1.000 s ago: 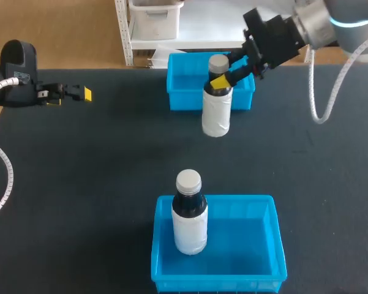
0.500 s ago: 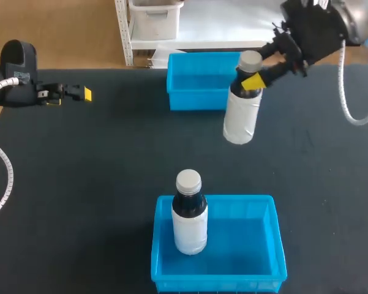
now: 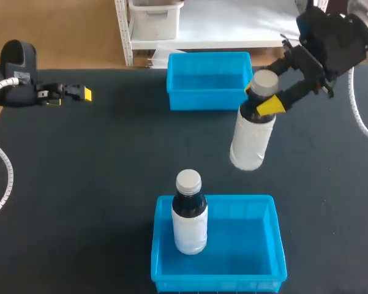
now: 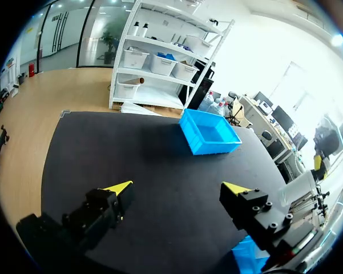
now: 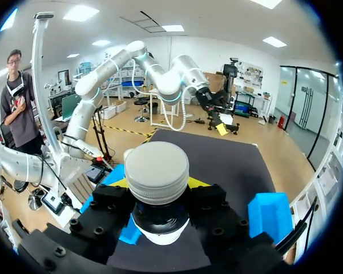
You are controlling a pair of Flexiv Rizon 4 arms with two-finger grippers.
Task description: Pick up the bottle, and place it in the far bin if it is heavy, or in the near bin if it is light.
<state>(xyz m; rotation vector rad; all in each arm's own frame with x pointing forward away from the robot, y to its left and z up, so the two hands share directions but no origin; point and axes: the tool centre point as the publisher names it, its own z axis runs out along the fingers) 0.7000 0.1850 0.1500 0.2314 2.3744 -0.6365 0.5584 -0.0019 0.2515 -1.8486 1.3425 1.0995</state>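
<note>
- Right tool [image 3: 262, 100] is clamped on the neck of the bottle [image 3: 250, 144], just under the cap [image 3: 264, 81]. A yellow tip sits on either side of the neck, which the right wrist view confirms.
- The bottle hangs clear of the bench [image 3: 98, 171], out to the right, between the far bin [image 3: 208, 101] and the near bin [image 3: 277, 245].
- Its long axis is close to upright, cap up, base swung slightly towards the left.
- Key relation: the far bin lies left of the bottle and away from the robot, the near one straight towards it. The far drop needs a leftward shift plus a move away from the robot, the near drop only a move towards it (weight call not readable from here).
- The near bin already holds a second bottle [image 3: 190, 226], standing at its left side, so the free room is on the right.
- Left tool [image 3: 73, 93] sits at the far left with fingers spread, holding nothing, well away. The right arm is the only one in play.
- Bottle: white wrapped body, dark neck, pale ribbed screw cap, round section.
- Bins: blue rigid plastic, rectangular. Bench: dark matte.
</note>
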